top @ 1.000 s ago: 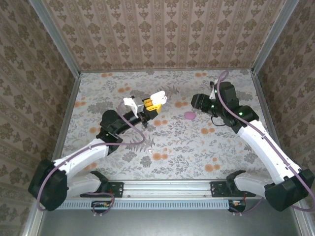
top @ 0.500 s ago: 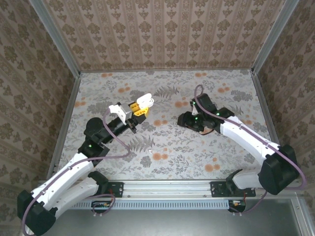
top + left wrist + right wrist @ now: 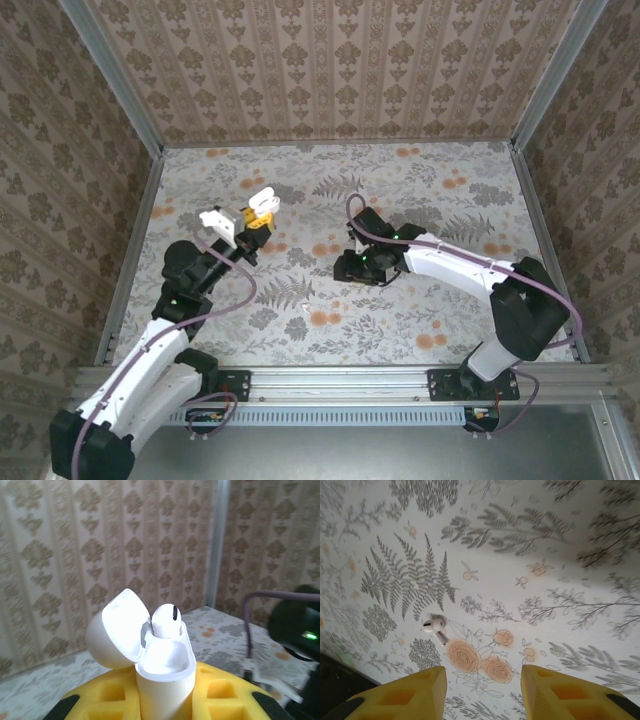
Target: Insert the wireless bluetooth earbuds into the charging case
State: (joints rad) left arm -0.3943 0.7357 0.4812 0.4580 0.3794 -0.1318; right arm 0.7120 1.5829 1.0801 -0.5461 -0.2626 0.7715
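No text, label, brand name, number or sign can be read. The white charging case (image 3: 165, 680) at the centre of the left wrist view is plain. So is the earbud (image 3: 165, 620) standing in it. The walls (image 3: 330, 70) and table (image 3: 400, 310) carry floral patterns, not lettering.

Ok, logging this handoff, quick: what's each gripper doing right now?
Left gripper: shut on the case, lid open, one earbud inside.
Right gripper: open, empty; a loose earbud lies on the table near it.
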